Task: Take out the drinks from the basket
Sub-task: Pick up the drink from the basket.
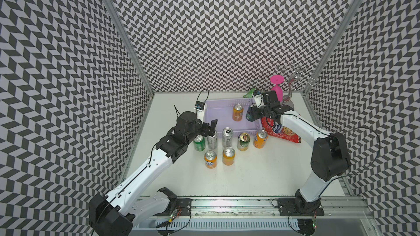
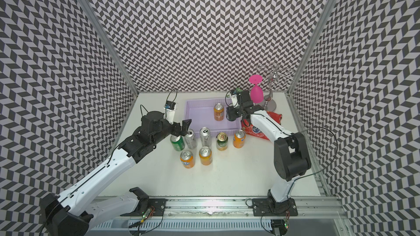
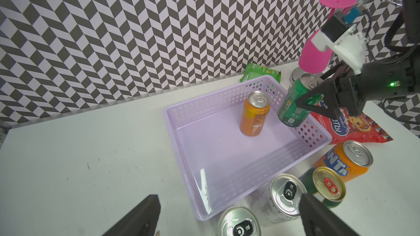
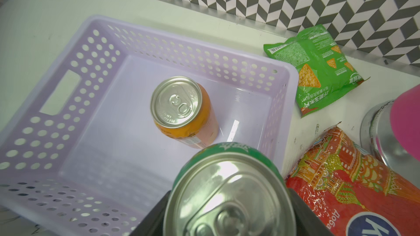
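backdrop: chevron black-and-white walls on three sides, white table point(image 1: 250, 178).
basket point(image 1: 218, 110): lavender, at 12 o'clock of table centre, one orange can point(image 1: 238, 112) upright inside near its far right part.
right gripper point(image 3: 318, 103): clamped on a green can point(image 3: 295, 103), one finger each side of the can body; can lifted, tilted, over the basket's right wall in left wrist view.
left gripper point(image 3: 227, 216): jaws fully spread, holding nothing, hovering over the silver cans at basket's near-left corner.
cans out: seven standing on table at 6 o'clock of basket — two slim silver point(image 1: 227, 137), two green point(image 1: 244, 141), three orange point(image 1: 260, 138).
clutter: red snack bag point(image 1: 281, 132) at 3 o'clock of basket, green snack bag point(image 4: 318, 69) at 1 o'clock, pink glass point(image 1: 277, 90) and wire rack behind.
step: carry green can clear of the rim, set down upright.
how to do well: raise until base clears the wall; level the can before lowering; pick a bare spot toward 5 o'clock, apart from the far-right orange can and off the red bag; release only once base sits flat.
risk: bag edge under the base tips the can.
left next, likely: an orange can.
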### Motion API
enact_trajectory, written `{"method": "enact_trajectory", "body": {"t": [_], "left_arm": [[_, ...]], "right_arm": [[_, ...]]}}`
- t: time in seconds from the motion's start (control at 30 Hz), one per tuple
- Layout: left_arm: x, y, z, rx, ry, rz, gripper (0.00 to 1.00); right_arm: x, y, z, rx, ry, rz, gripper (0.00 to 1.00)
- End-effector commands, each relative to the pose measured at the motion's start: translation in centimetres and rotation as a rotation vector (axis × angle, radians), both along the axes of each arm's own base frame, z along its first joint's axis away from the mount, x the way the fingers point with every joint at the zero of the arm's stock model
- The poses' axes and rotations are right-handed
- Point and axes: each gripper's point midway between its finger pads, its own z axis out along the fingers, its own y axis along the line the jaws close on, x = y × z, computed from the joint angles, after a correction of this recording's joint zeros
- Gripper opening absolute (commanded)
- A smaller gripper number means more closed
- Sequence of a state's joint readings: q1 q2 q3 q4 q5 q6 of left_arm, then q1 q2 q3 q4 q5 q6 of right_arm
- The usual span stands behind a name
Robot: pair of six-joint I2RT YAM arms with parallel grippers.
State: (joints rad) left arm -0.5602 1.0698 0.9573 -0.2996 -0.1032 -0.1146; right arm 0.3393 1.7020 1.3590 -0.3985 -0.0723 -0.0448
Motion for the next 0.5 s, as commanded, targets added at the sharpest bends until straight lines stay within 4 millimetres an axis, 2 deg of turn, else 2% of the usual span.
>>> {"method": "enact_trajectory", "body": {"t": [0.0, 0.17, 0.47], "left_arm": [[0.0, 0.2, 0.5, -0.02, -0.021, 0.007, 0.99], [0.1, 0.2, 0.5, -0.018, -0.021, 0.007, 0.99], [0.4, 0.1, 0.2, -0.01, -0.015, 0.007, 0.99]], "right_arm": [[-0.7, 0.8, 6.2, 0.085, -0.148, 0.019, 0.51], [-3.7, 1.1, 9.2, 0.099, -0.187, 0.044, 0.51], [-10.8, 2.3, 13.9, 0.131, -0.28, 0.091, 0.51]]}}
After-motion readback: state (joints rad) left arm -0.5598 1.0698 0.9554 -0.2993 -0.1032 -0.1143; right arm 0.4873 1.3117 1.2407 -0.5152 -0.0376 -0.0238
